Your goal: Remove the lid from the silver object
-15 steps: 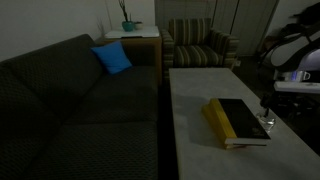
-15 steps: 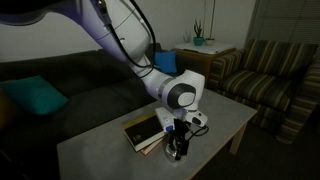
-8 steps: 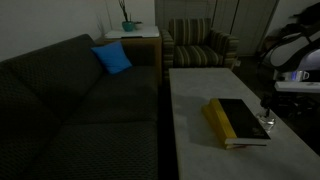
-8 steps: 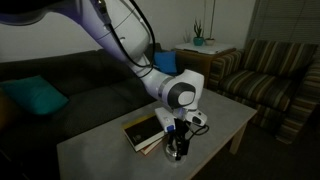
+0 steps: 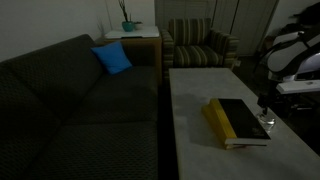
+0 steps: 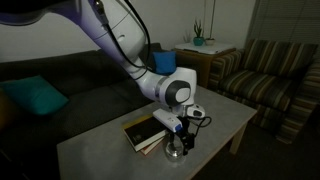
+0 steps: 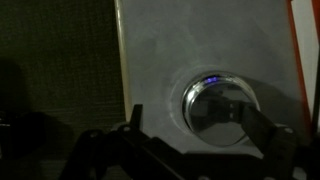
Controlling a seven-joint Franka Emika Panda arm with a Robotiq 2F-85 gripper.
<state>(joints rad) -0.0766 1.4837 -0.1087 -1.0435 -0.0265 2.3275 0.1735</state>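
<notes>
The silver object is a small, low, shiny round container on the pale table. It stands next to the black book with the yellow edge. It also shows in both exterior views. My gripper hangs just above it with the jaws apart. One finger crosses over the container's right side and the other stands clear to its left. Nothing is held between the fingers. In an exterior view the gripper is a little above the container. I cannot make out the lid as a separate part.
The pale table has a dark sofa along one long side. A striped armchair stands at the far end. The table edge runs close to the left of the container. The book lies beside the gripper.
The gripper has shifted slightly sideways. The container and the book have stayed in place.
</notes>
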